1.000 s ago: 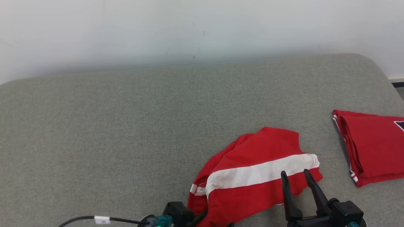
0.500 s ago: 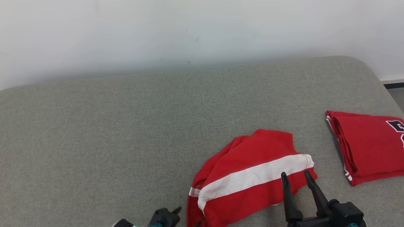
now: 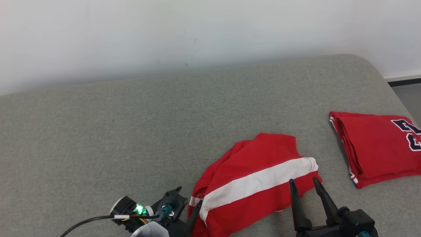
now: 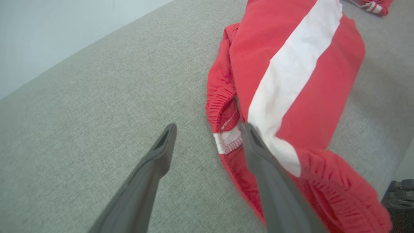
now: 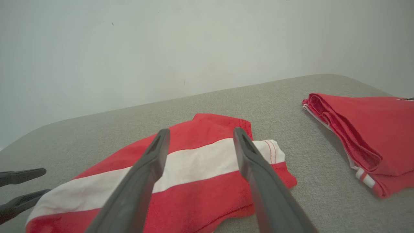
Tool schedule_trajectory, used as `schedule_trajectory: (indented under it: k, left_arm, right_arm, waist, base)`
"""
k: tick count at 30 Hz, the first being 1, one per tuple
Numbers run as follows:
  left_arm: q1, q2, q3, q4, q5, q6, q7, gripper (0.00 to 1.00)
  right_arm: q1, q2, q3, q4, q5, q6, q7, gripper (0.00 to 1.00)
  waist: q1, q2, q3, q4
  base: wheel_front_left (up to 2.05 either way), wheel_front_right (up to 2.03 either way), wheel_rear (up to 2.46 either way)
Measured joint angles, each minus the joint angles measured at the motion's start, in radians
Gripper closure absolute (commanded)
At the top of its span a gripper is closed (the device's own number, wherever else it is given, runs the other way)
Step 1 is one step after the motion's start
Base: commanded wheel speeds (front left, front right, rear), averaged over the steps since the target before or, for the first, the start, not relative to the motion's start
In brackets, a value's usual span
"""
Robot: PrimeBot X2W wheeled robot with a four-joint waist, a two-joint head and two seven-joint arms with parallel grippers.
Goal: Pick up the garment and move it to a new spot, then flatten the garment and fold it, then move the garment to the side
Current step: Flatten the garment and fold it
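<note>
Waistband end of the crumpled red cloth garment with a broad white stripe lies between the spread fingers of my left gripper, which is released and grasps nothing. My right gripper is released too, its tips over the garment's other end. The garment rests on the grey woven cushion. To the right of this gripper I see a folded red jersey with dark numerals, apart from the garment. Beyond stands a plain white wall.
</note>
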Motion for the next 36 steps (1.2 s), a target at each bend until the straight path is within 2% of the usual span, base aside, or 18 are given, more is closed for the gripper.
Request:
schedule_trajectory:
  k: [3,8,9,10,16,20,22,26,34,35,36]
  left_arm:
    - [-0.021,-0.028,-0.015,0.072,0.006,-0.02,0.007,0.0]
    - [-0.059,-0.063,-0.02,0.174,0.014,-0.029,0.004,0.0]
    - [-0.065,-0.072,-0.017,0.192,0.014,-0.027,-0.004,0.33]
    - [-0.071,-0.079,-0.012,0.211,0.014,-0.021,-0.014,1.0]
    - [-0.094,-0.128,0.073,0.281,-0.034,0.007,-0.133,1.0]
    - [-0.108,-0.166,0.16,0.303,-0.114,-0.02,-0.218,1.0]
    - [-0.122,-0.178,0.19,0.321,-0.138,-0.04,-0.239,1.0]
    - [-0.173,-0.191,0.236,0.376,-0.17,-0.049,-0.258,1.0]
    - [-0.251,-0.212,0.305,0.53,-0.204,-0.013,-0.27,1.0]
    - [-0.255,-0.216,0.305,0.55,-0.21,-0.014,-0.265,0.75]
    - [-0.257,-0.22,0.306,0.563,-0.21,-0.018,-0.267,0.0]
  right_arm:
    - [-0.002,0.0,0.003,0.001,0.0,0.0,0.0,0.0]
    - [-0.009,0.0,0.006,-0.002,0.001,0.0,0.0,0.0]
    - [-0.009,0.0,0.006,-0.003,0.001,0.0,0.0,0.0]
    - [-0.01,0.0,0.007,-0.004,0.001,0.0,0.0,0.0]
    - [-0.011,0.0,0.006,-0.008,0.005,0.0,0.0,0.0]
    - [-0.013,0.0,0.005,-0.008,0.006,0.0,0.0,0.0]
    - [-0.017,0.0,0.005,-0.008,0.008,0.0,0.0,0.0]
    - [-0.027,0.0,0.012,-0.007,0.009,0.0,0.0,0.0]
    - [-0.045,0.0,0.031,-0.001,0.011,0.0,0.0,0.0]
    - [-0.047,0.0,0.034,0.001,0.011,0.0,0.0,0.0]
    - [-0.049,0.0,0.036,0.004,0.012,0.0,0.0,0.0]
  waist:
    - [0.0,0.0,0.004,-0.015]
    - [0.0,0.0,0.015,-0.036]
    - [0.0,0.0001,0.019,-0.039]
    - [0.0,0.0001,0.022,-0.042]
    - [0.0,0.0,0.038,-0.052]
    - [0.0,0.0,0.045,-0.048]
    - [0.0,0.0001,0.048,-0.045]
    - [0.0,0.0,0.058,-0.041]
    - [0.0001,0.0,0.079,-0.046]
    - [0.0001,0.0001,0.081,-0.047]
    - [0.0001,0.0001,0.082,-0.048]
  base:
    - [0.0,0.0,0.0]
    - [0.0,0.0,0.0]
    - [0.0,0.0,0.0]
    - [0.0,0.0,0.0]
    - [0.0,0.0,0.0]
    - [0.0,0.0,0.0]
    - [0.0,0.0,0.0]
    - [0.0,0.0,0.0]
    - [0.0,0.0,0.0]
    - [0.0,0.0,0.0]
    - [0.0,0.0,0.0]
